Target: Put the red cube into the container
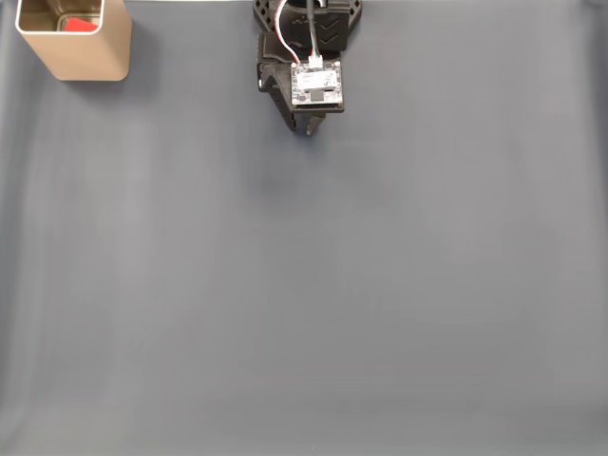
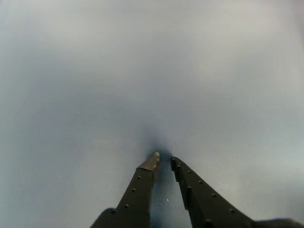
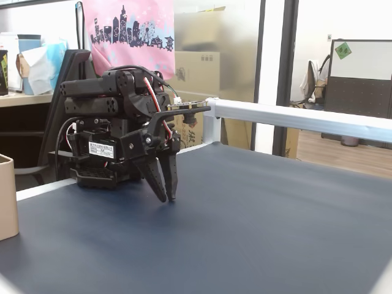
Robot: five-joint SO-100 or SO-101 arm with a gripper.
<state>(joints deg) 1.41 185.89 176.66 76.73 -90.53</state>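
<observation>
The red cube (image 1: 80,25) lies inside the container (image 1: 87,55), a beige-gold square tin at the top left corner of a fixed view taken from above. In the side-on fixed view the container (image 3: 6,197) shows as a beige wall at the left edge. My gripper (image 1: 309,130) rests folded near the arm's base at the top middle, far to the right of the tin. Its tips point down at the dark mat (image 3: 257,233). In the wrist view the gripper (image 2: 164,159) has its fingers nearly together, with nothing between them.
A dark blue-grey mat (image 1: 304,285) covers the whole table. A white rail (image 3: 294,117) runs along the far edge. Behind the table are a chair, cardboard boxes and office partitions.
</observation>
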